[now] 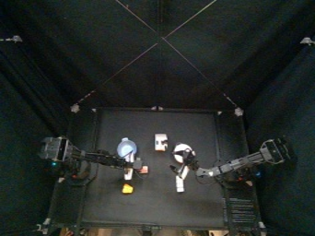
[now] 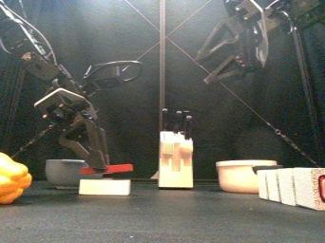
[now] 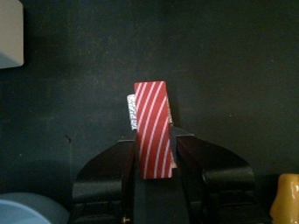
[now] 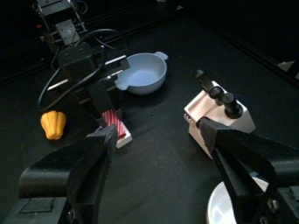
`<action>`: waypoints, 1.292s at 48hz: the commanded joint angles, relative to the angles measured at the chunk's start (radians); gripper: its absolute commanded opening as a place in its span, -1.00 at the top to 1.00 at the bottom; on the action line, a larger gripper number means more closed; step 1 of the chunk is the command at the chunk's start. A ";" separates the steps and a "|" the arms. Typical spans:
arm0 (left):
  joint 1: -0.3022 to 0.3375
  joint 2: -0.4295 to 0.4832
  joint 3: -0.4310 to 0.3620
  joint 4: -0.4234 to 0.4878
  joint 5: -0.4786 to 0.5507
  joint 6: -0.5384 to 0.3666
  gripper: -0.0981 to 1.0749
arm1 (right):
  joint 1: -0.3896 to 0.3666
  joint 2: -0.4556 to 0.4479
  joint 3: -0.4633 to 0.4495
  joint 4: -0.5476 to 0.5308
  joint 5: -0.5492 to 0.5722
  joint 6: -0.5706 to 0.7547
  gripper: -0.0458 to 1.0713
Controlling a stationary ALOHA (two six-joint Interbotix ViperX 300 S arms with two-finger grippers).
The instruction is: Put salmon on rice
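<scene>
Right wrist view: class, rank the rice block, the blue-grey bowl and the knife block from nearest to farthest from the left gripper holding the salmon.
From the left gripper with the salmon:
1. Rice block, directly beneath it.
2. Blue-grey bowl, just behind, toward the arm's base.
3. Knife block, well off to the side, mid-table.

Top view straight down from high, front view level at table edge, wrist views close, all sharing the knife block (image 2: 176, 158).

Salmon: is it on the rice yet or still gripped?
Still gripped: the left gripper is shut on the salmon, just above the rice.
</scene>
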 commanded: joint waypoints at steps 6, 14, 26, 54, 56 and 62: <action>0.002 0.014 -0.032 0.005 -0.005 -0.002 -0.23 | -0.003 -0.009 -0.009 -0.003 0.003 0.002 -0.94; 0.002 0.015 -0.032 0.003 -0.002 -0.003 -0.23 | -0.002 -0.009 -0.009 -0.003 0.003 0.002 -0.94; 0.002 0.008 -0.031 0.003 0.014 -0.005 -0.23 | -0.002 -0.009 -0.009 -0.003 0.003 0.002 -0.94; 0.003 0.012 -0.035 -0.005 0.009 -0.008 -0.30 | -0.002 -0.009 -0.009 -0.003 0.003 0.002 -0.94; 0.002 0.012 -0.035 -0.009 0.009 -0.008 -0.32 | -0.002 -0.009 -0.009 -0.003 0.003 0.002 -0.94; 0.003 0.005 -0.037 -0.017 0.009 -0.008 -0.42 | -0.002 -0.009 -0.009 -0.003 0.003 0.002 -0.94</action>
